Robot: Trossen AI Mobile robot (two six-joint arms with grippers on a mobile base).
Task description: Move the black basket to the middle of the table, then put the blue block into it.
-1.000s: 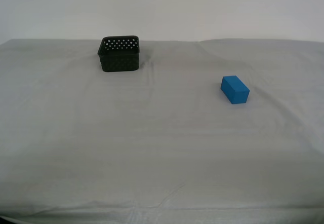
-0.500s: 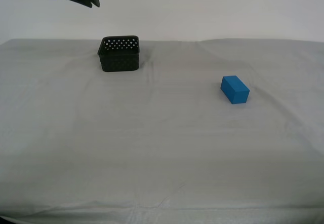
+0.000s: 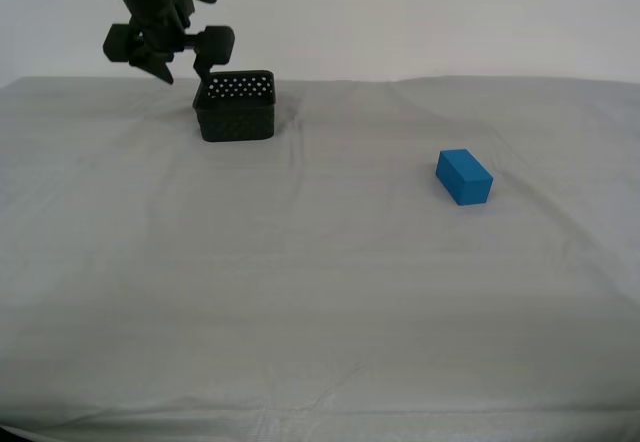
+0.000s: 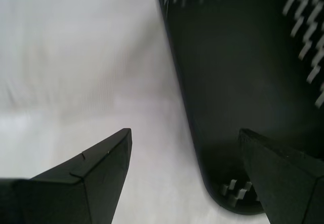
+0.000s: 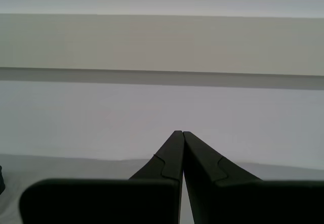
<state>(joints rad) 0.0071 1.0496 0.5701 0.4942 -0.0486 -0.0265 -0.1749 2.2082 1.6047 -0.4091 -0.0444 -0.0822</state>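
Black perforated plastic basket [image 3: 235,107] sits near your bench's [image 3: 300,292] far edge; second pincer [image 3: 180,70] spread wide, straddling its wall. Bright-blue solid block [image 3: 464,177] lies well apart. First pincer [image 5: 182,135] clenched, empty.

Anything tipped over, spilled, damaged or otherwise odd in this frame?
Nothing stands out. The black basket sits upright near the far edge of the table, and the blue block lies intact on the cloth. My second end effector is open over the basket's wall; my first end effector is shut on nothing.
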